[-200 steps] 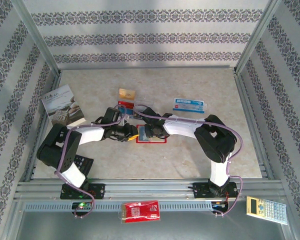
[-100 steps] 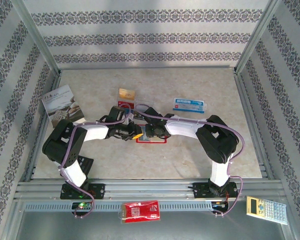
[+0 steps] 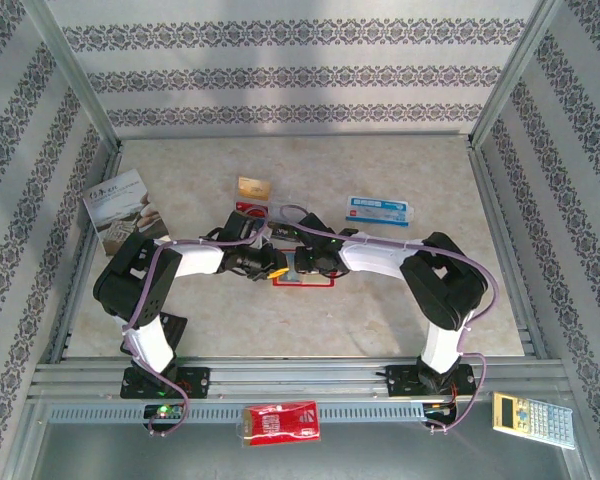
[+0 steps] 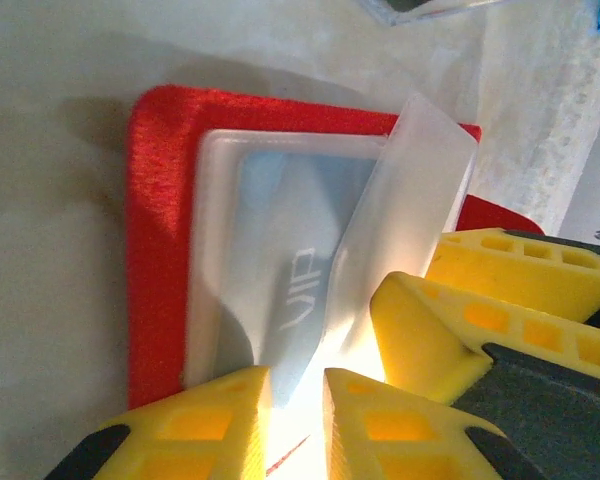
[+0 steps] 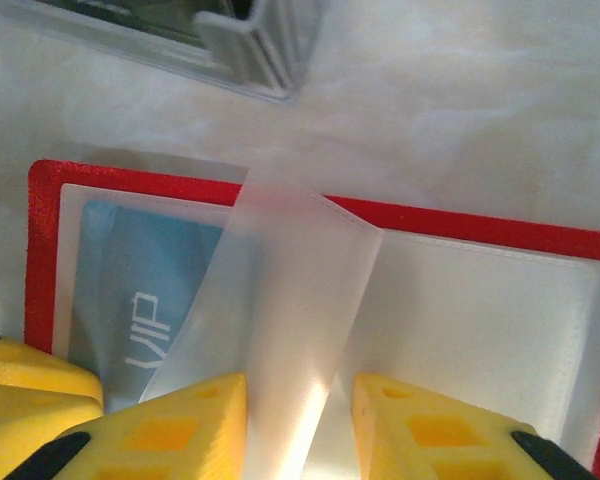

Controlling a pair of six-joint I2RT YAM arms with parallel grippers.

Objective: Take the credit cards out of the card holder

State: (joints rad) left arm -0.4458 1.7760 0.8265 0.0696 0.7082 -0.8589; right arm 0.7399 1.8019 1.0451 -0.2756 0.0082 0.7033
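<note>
The red card holder (image 3: pixel 310 282) lies open mid-table under both grippers. Its left clear pocket holds a blue card (image 4: pixel 280 230) printed "VIP" (image 5: pixel 130 270), sitting askew. My left gripper (image 3: pixel 277 270) stands at that card's near end (image 4: pixel 295 385), its jaws a narrow gap apart; glare hides any contact. My right gripper (image 3: pixel 302 265) (image 5: pixel 300 390) has its jaws apart, and a clear pocket leaf (image 5: pixel 290 290) stands up across the gap. That leaf (image 4: pixel 410 190) leans beside the right fingers (image 4: pixel 450 320). An orange-yellow card (image 3: pixel 254 187) lies on the table beyond the holder.
A small red-and-blue item (image 3: pixel 250 210) lies just behind the left gripper. A blue-and-white card (image 3: pixel 380 210) is at the back right and a booklet (image 3: pixel 127 210) at the left. A red packet (image 3: pixel 280 421) and a calculator (image 3: pixel 533 418) rest on the front rail.
The left arm's elbow has swung right and forward, bringing its gripper closer against the right one. Both grippers stayed over the open holder.
</note>
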